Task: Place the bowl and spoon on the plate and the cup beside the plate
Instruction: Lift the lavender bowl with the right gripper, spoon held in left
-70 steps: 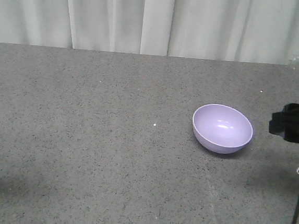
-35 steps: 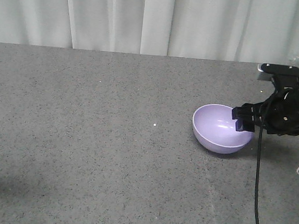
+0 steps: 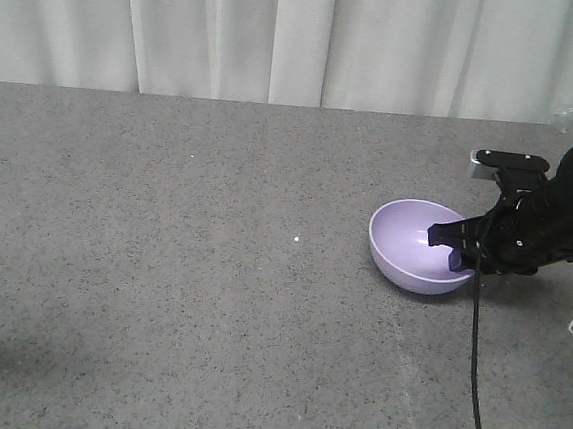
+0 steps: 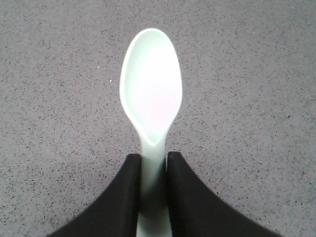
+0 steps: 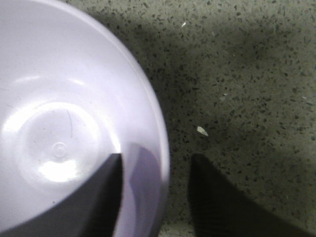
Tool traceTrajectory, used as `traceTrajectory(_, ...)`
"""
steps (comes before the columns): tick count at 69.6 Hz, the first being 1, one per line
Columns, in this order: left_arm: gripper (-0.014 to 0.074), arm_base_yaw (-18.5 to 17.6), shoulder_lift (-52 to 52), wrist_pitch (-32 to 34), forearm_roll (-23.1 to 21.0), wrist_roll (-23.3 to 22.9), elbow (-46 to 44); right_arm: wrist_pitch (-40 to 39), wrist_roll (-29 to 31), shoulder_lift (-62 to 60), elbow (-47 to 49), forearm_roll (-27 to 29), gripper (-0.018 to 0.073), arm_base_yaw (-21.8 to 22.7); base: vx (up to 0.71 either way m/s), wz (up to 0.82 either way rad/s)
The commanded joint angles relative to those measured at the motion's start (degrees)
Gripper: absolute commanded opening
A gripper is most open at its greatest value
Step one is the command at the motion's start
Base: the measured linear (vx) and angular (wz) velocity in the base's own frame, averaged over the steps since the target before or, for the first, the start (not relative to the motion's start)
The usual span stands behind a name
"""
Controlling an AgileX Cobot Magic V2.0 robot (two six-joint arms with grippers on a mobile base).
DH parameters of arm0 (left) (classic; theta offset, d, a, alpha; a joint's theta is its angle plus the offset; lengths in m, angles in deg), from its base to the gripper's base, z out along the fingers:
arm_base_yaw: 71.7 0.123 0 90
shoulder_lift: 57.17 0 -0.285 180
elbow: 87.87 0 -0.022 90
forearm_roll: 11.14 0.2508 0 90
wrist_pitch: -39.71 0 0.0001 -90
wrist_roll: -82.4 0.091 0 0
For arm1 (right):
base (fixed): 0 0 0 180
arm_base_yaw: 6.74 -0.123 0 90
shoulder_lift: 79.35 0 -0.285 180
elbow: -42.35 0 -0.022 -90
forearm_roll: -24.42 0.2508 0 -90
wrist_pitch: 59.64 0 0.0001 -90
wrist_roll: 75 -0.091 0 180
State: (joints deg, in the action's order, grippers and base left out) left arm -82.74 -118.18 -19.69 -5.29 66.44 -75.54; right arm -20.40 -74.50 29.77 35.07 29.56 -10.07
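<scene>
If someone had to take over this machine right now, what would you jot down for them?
The left claw is shut on the spoon handle, over the grey table.
The right claw is open, straddling the rim of the bowl: one finger inside, one outside.
The bowl stands on the table. The plate and cup are in no view.
Done: spoon gripped.
Left: grip the bowl, set bowl and spoon on the plate, cup beside it.

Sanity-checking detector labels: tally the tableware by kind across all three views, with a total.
bowl: 1
spoon: 1
total: 2
</scene>
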Motion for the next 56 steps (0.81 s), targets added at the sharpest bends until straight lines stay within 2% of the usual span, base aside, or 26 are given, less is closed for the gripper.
traceTrajectory(1,-0.0008,-0.3,0.6,3.3,-0.1,-0.6,-1.4,-2.4,0.6,-2.5,1.8,0.7,0.0063,0.4,0.0,0.0)
traceTrajectory(5,-0.0008,-0.3,0.6,3.3,-0.1,-0.6,-1.4,-2.5,0.5,-2.5,1.8,0.7,-0.0017,0.4,0.0,0.0)
traceTrajectory(27,-0.0008,-0.3,0.6,3.2,-0.1,-0.6,-1.4,1.2,-0.1,-7.1,1.8,1.9,-0.0008,0.4,0.0,0.0)
traceTrajectory(40,-0.0008,-0.3,0.6,3.2,-0.1,-0.6,-1.4,5.9,0.7,-17.0,1.8,4.1,-0.0007,0.4,0.0,0.0)
traceTrajectory(56,-0.0008,-0.3,0.6,3.2,-0.1,-0.6,-1.4,14.6,0.8,-32.0,1.8,4.1,-0.0006,0.4,0.0,0.0)
